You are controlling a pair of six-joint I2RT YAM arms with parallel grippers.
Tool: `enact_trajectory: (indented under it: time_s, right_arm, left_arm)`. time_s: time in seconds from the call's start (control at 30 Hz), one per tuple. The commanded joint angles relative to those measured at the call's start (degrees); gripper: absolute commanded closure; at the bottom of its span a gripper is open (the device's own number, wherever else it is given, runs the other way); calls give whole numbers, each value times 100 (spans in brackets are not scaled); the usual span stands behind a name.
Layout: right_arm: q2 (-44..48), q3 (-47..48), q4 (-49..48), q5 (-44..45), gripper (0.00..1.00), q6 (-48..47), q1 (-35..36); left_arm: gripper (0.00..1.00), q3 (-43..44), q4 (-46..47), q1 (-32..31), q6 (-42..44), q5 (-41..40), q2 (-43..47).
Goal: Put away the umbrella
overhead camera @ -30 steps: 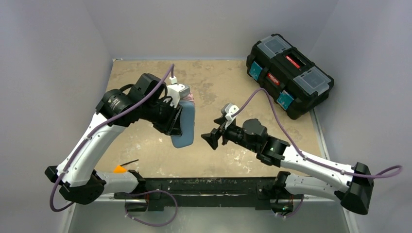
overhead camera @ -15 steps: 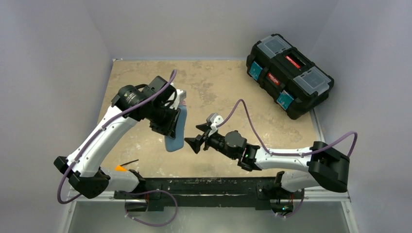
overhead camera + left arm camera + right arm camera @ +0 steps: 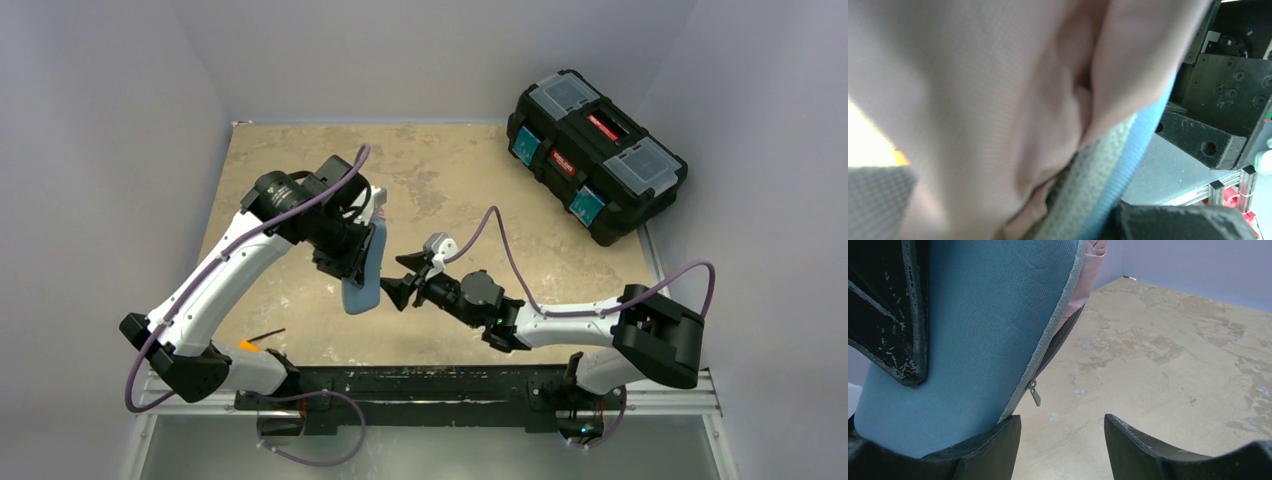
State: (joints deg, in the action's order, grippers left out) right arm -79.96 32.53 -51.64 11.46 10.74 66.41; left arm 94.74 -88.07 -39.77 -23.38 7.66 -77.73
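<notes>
The umbrella (image 3: 973,100) sits inside the case (image 3: 362,278). Its pink fabric bulges past the case's open grey-lined rim, and a fold of it also shows at the case's top edge in the right wrist view. The left gripper (image 3: 343,252) clamps the case by its sides and holds it tilted in the air above the table (image 3: 470,170), one black finger (image 3: 888,315) flat on the blue shell. A zip pull (image 3: 1034,393) dangles from the open seam. The right gripper (image 3: 1063,437) is at the case's lower end with its jaws apart and nothing between them. A toolbox (image 3: 595,155) stands well apart at the far right corner.
</notes>
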Motion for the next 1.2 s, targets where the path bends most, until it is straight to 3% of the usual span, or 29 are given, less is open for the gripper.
enact_trajectory:
  time_s: [0.0, 0.73, 1.03, 1.17]
  right_arm:
    - [-59, 272, -733, 14, 39, -101, 38]
    - [-255, 476, -928, -343, 70, -367, 319]
    - [-289, 553, -953, -291, 100, -399, 397]
    - [-275, 556, -953, -244, 100, -378, 408]
  left_arm:
    - [100, 66, 247, 2, -141, 405, 53]
    - [100, -56, 291, 2, -159, 399, 116]
    - [100, -111, 299, 4, -149, 439, 125]
    - [100, -193, 333, 4, -141, 459, 141]
